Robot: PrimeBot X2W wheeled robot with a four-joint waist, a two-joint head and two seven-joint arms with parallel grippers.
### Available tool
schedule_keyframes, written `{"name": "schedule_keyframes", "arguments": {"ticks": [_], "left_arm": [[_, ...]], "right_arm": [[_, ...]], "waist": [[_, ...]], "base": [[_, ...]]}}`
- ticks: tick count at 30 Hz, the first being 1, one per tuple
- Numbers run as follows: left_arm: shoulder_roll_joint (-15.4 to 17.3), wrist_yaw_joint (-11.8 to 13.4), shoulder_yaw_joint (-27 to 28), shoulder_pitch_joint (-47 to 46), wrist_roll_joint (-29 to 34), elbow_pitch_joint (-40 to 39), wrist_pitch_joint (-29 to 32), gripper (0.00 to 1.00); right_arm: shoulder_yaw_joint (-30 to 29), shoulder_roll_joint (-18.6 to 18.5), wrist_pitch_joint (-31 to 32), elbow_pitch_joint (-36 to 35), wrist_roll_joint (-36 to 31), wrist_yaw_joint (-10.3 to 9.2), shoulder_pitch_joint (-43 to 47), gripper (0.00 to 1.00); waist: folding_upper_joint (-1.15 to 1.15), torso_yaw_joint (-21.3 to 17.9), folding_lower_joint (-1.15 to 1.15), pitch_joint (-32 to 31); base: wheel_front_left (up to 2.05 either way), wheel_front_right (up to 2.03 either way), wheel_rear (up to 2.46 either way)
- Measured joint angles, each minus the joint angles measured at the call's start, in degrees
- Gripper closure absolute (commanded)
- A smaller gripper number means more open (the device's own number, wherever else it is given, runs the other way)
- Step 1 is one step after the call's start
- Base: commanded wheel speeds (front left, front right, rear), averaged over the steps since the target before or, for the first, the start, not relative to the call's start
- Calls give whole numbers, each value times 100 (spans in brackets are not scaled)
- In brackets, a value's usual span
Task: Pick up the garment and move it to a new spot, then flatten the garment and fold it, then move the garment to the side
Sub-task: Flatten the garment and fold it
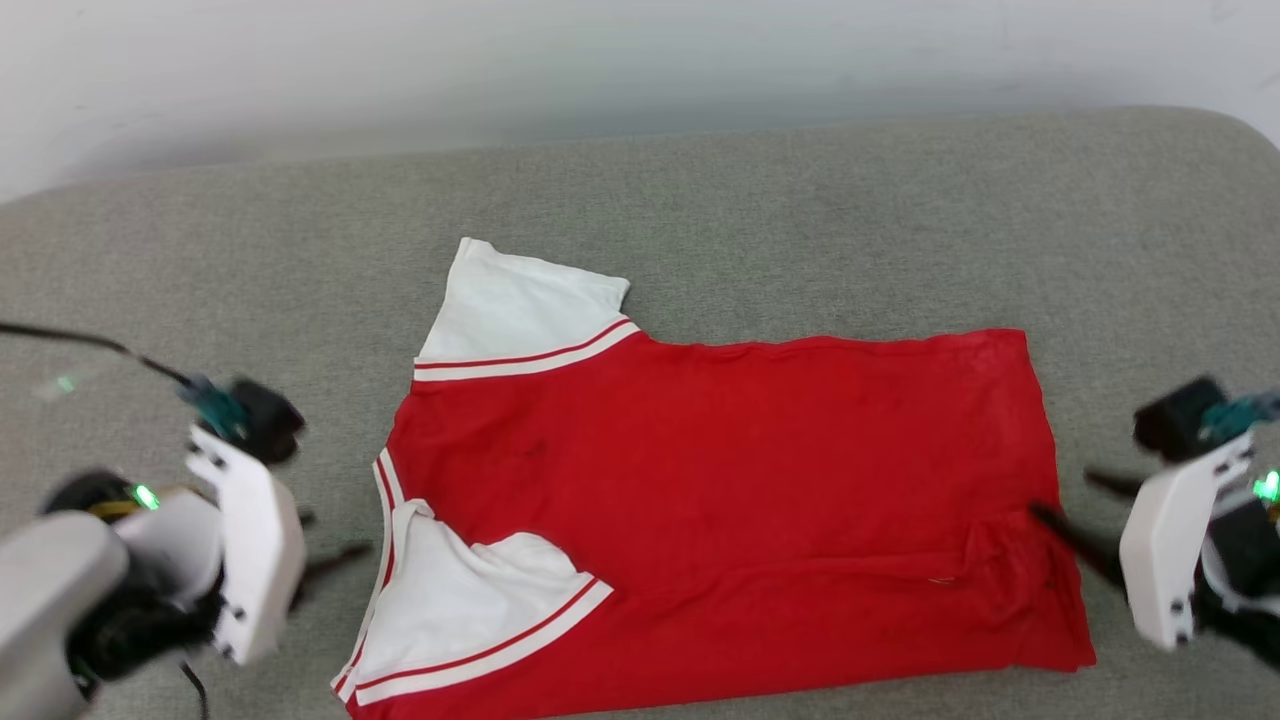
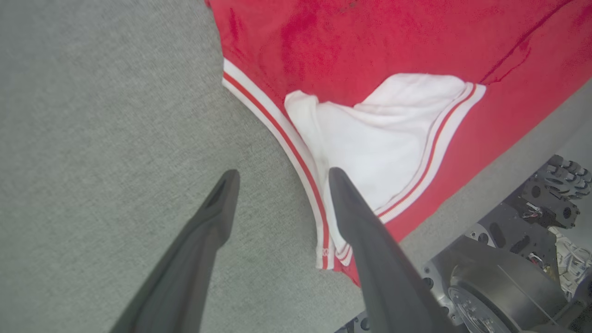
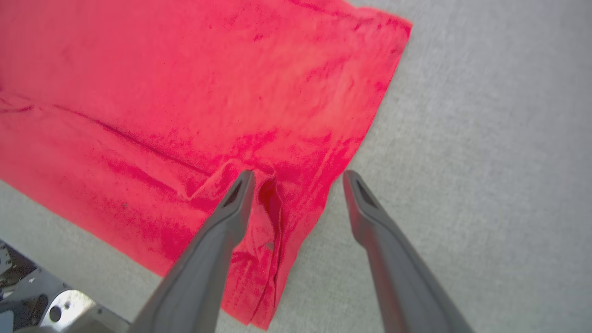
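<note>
Garment (image 1: 720, 480) lies flat; wide grey cushion (image 1: 800, 200) beyond far edge.

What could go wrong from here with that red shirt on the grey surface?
The near white sleeve lies flopped onto the garment, so a fold could trap it crooked. The hem is bunched beside the open right gripper; a finger might snag that wrinkle. The shirt's near edge lies close to the front of the grey surface and might slip off.

red garment (image 1: 720, 470), white sleeves (image 1: 520, 300), red-and-white striped trim (image 1: 525, 358)
</note>
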Motion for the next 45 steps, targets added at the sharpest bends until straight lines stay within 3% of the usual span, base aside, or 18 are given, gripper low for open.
{"name": "schedule_keyframes", "arguments": {"ticks": [4, 11, 17, 21, 26, 31, 37, 42, 43, 44, 45], "left_arm": [[224, 20, 292, -425, 243, 22, -201, 0], [121, -10, 734, -1318, 308, 240, -281, 0], [-77, -88, 893, -2153, 326, 537, 157, 0], [-196, -75, 953, -2721, 298, 782, 616, 0], [-493, 2, 943, -3357, 38, 1067, 1515, 0], [-680, 147, 748, -3866, 197, 1322, 2182, 0], [-836, 136, 522, -4054, 403, 1644, 2484, 0], [-837, -20, 324, -4119, 548, 1696, 2610, 0], [-835, -49, 299, -4127, 555, 1700, 2637, 4], [-834, -63, 277, -4126, 555, 1712, 2635, 100], [-836, -82, 248, -4119, 556, 1723, 2632, 100]], "right_arm": [[-582, 301, -878, -126, -499, 0, -249, 0], [-1663, 1168, -2067, -459, -1374, 0, -289, 0], [-2398, 1898, -2510, -1268, -2175, 0, 10, 0], [-2426, 2243, -2468, -1794, -2576, 0, 203, 0], [-2388, 2437, -2352, -2179, -2844, 0, 236, 0], [-2364, 2533, -2332, -2298, -3005, 0, 110, 0], [-2263, 2571, -2404, -2247, -3053, 0, -144, 0], [-2225, 2565, -2450, -2103, -3052, 0, -243, 0], [-2226, 2558, -2455, -2087, -3050, 0, -263, 0], [-2228, 2548, -2455, -2068, -3040, 0, -296, 0], [-2232, 2533, -2466, -2050, -3044, 0, -332, 0]], "waist": [[0, -83, 0, 61], [0, -213, 0, 403], [0, -363, 0, 863], [0, -496, 0, 1211], [0, -664, 0, 1680], [0, -797, 1, 2140], [0, -928, 1, 2564], [0, -984, 1, 2691], [0, -984, 0, 2684], [0, -983, 0, 2669], [0, -982, 0, 2648]], "base": [[0, 0, 0], [0, 0, 0], [0, 0, 0], [0, 0, 0], [0, 0, 0], [0, 0, 0], [0, 0, 0], [0, 0, 0], [0, 0, 0], [0, 0, 0], [0, 0, 0]]}}
